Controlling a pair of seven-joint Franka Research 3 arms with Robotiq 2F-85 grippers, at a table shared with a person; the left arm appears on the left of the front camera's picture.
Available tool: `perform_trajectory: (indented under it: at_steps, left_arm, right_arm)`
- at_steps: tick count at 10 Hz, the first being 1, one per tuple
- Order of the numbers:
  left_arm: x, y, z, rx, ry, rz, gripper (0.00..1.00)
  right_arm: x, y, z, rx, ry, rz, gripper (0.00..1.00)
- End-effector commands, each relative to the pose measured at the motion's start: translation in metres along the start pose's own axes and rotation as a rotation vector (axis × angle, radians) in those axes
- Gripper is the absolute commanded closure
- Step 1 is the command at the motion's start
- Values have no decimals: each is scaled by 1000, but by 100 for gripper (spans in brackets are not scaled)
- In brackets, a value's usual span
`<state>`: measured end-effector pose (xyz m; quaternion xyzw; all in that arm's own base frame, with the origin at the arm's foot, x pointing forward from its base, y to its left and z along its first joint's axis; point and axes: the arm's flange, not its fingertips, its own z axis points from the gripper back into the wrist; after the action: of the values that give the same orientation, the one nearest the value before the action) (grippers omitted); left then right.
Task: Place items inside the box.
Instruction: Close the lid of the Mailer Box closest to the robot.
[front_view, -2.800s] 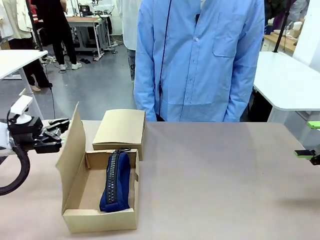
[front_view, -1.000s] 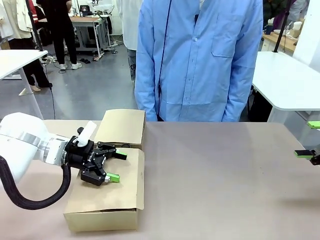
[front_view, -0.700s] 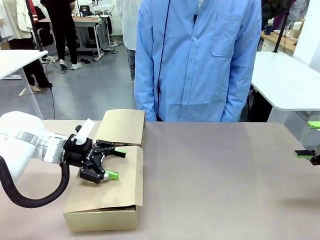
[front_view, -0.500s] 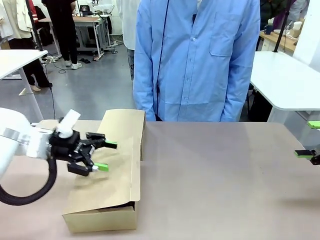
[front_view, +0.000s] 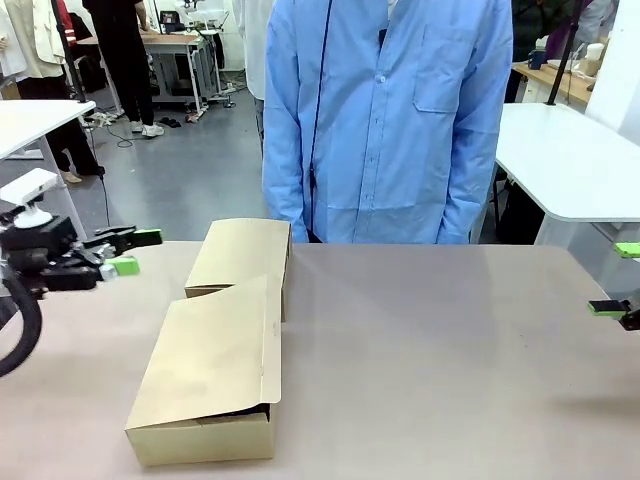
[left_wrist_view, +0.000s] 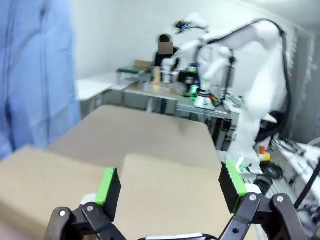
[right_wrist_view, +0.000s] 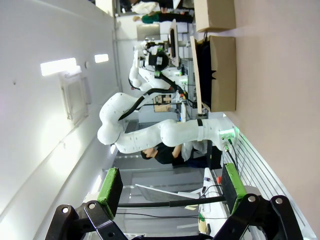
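The left hand (front_view: 128, 252), fingers apart and empty, had withdrawn left of the cardboard box (front_view: 213, 370), whose flap lid now lay nearly shut; packing looked finished.

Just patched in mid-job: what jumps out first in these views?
The brown box near the table's front left, its flap lid lying down but not flat, a dark gap showing at its front right corner. A second cardboard box sits right behind it. The left gripper hovers open at the left edge, holding nothing.
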<state>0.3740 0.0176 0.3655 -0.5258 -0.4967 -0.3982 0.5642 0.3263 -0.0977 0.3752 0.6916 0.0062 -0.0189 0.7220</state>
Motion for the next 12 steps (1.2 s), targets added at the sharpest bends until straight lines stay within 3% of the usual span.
perform_trajectory:
  at_steps: [1, 2, 4, 5, 7, 8, 9, 12]
  left_arm:
    - [5, -52, 3, 167, 116, 355, 0]
    - [7, -51, 15, 196, 202, 511, 0]
    - [13, -48, 39, 150, 236, 685, 0]
    - [16, -45, 49, 103, 204, 772, 0]
    - [20, -31, 62, 86, 25, 903, 0]
    - [17, -17, 71, 181, -132, 921, 0]
    - [13, -29, 55, 64, 151, 846, 0]
    - [13, -29, 55, 64, 151, 846, 0]
  right_arm:
    - [-2, 4, 2, -8, 14, -13, 0]
    - [-2, 4, 2, -8, 14, -13, 0]
    - [-2, 4, 2, -8, 14, -13, 0]
    - [-2, 4, 2, -8, 14, -13, 0]
    - [-2, 4, 2, -8, 14, -13, 0]
    - [-2, 4, 2, -8, 14, -13, 0]
    - [-2, 4, 2, -8, 14, -13, 0]
    - [-2, 4, 2, -8, 14, -13, 0]
